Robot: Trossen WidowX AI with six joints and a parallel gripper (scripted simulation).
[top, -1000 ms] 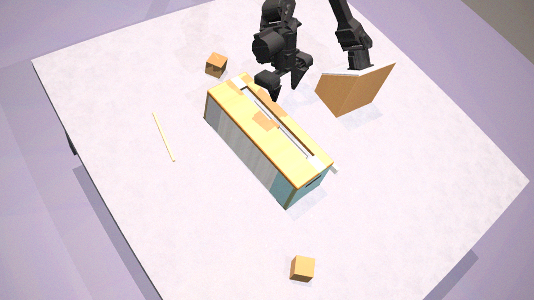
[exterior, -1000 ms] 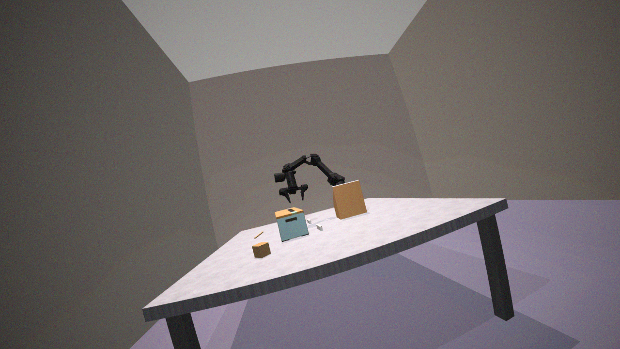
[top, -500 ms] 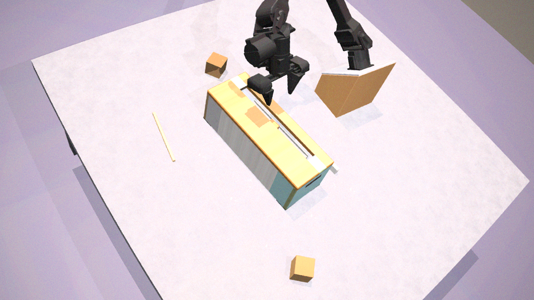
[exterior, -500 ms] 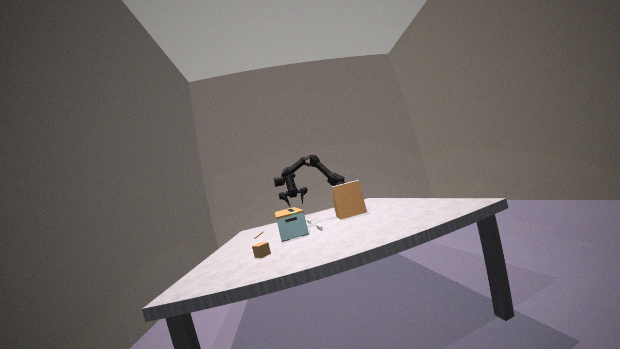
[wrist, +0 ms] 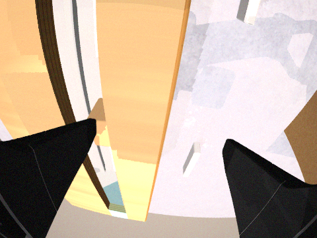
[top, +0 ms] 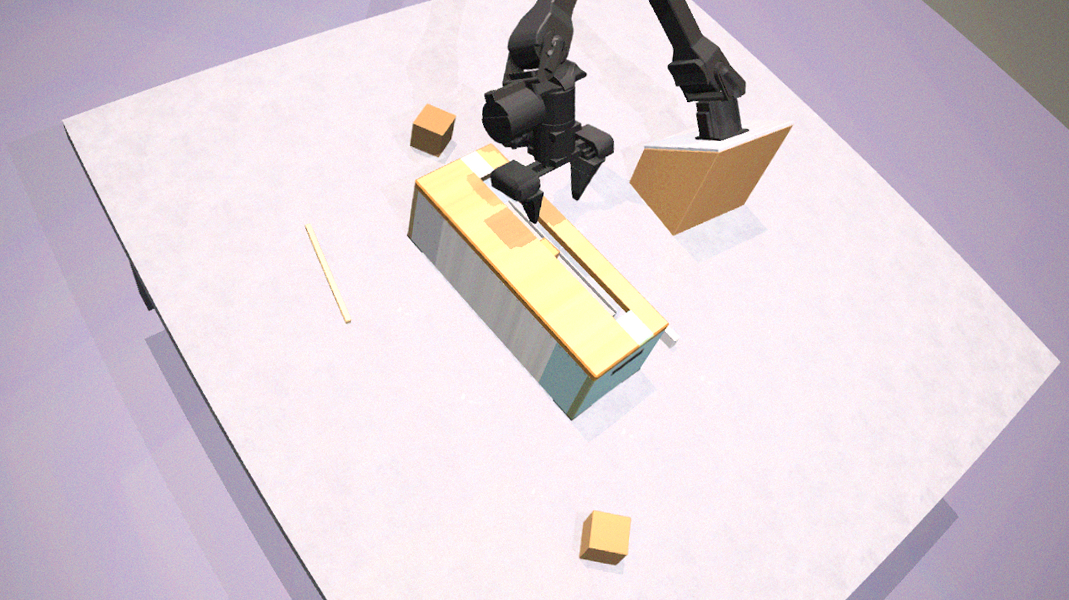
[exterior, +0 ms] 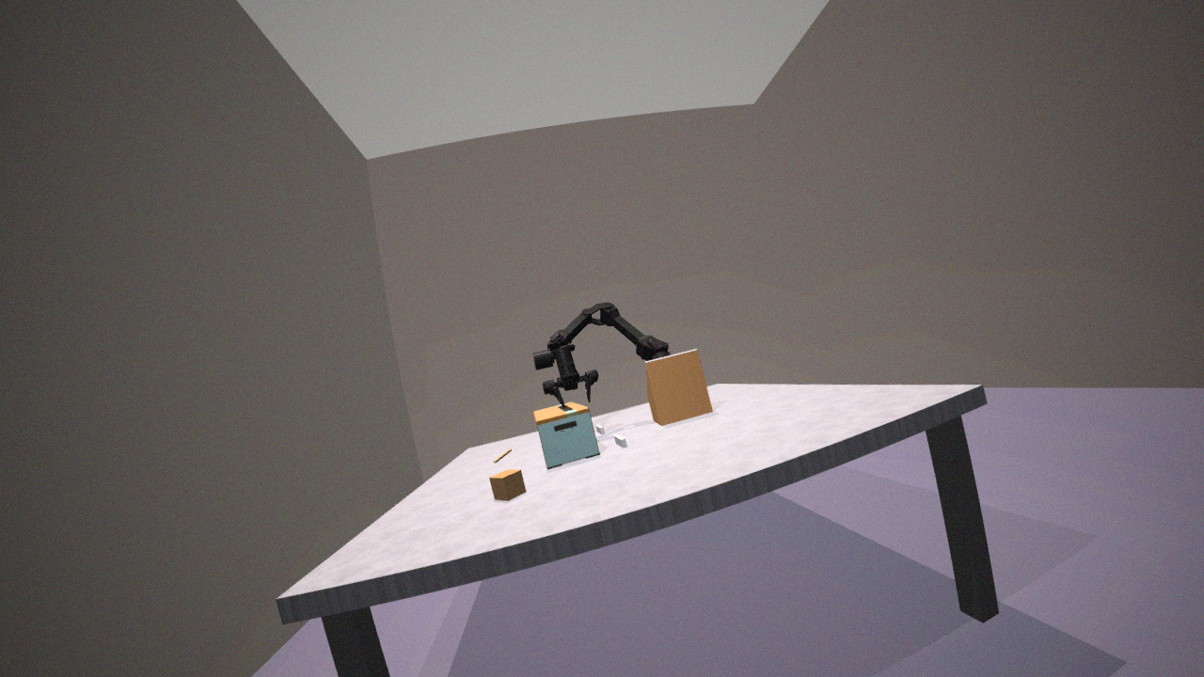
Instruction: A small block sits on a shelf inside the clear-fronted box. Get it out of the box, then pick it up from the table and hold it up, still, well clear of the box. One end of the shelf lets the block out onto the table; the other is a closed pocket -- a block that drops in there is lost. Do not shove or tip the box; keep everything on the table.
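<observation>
Plain grey-brown walls [exterior: 176,277] meet at a far corner under a paler ceiling [exterior: 521,58]. The floor [exterior: 1094,471] is lilac. A whitish mottled tabletop [exterior: 757,446] with a dark edge stands on dark legs [exterior: 959,522], casting shadows beneath.

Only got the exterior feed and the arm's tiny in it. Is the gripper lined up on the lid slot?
Observer: Partly. In the top view the gripper straddles the back edge of the box: one finger is over the slot, the other is over the table.
Operator: Holding anything?
Observer: No. The wrist view shows the fingers wide apart, with only the lid and the table between them.
Operator: Block visible?
Observer: A small brown piece shows in the slot just beyond that finger's tip. It is likely the block.
</observation>
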